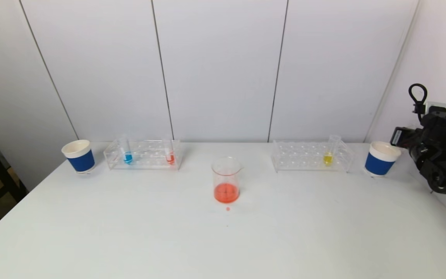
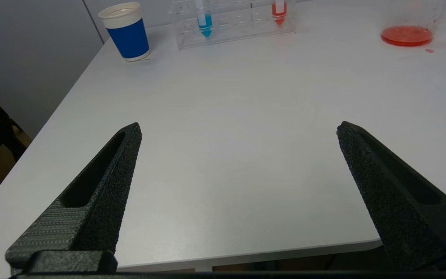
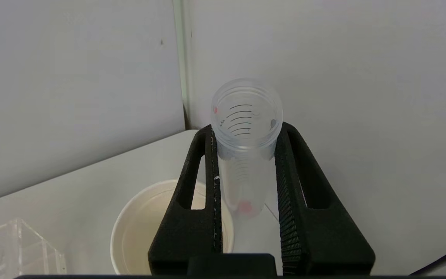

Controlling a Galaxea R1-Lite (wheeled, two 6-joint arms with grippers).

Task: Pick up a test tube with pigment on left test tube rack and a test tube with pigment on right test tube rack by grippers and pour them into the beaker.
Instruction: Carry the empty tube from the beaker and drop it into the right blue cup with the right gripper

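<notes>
A glass beaker (image 1: 227, 182) with red liquid stands mid-table. The clear left rack (image 1: 143, 155) holds a blue-pigment tube (image 1: 127, 155) and a red-pigment tube (image 1: 170, 155). In the right rack (image 1: 310, 157) stands a yellow-pigment tube (image 1: 328, 155). My right gripper (image 3: 246, 130) is shut on a nearly empty test tube (image 3: 246, 112), which has a pink trace at its bottom and hangs beside the right paper cup (image 3: 141, 228). The right arm (image 1: 439, 162) is at the table's far right. My left gripper (image 2: 239, 124) is open and empty over the table's front left part.
Blue-sleeved paper cups stand at the far left (image 1: 79, 156) and far right (image 1: 381, 159). A small red drop (image 1: 228, 209) lies on the table in front of the beaker. A wall runs close behind the racks. The table's front edge (image 2: 246, 255) is just under the left gripper.
</notes>
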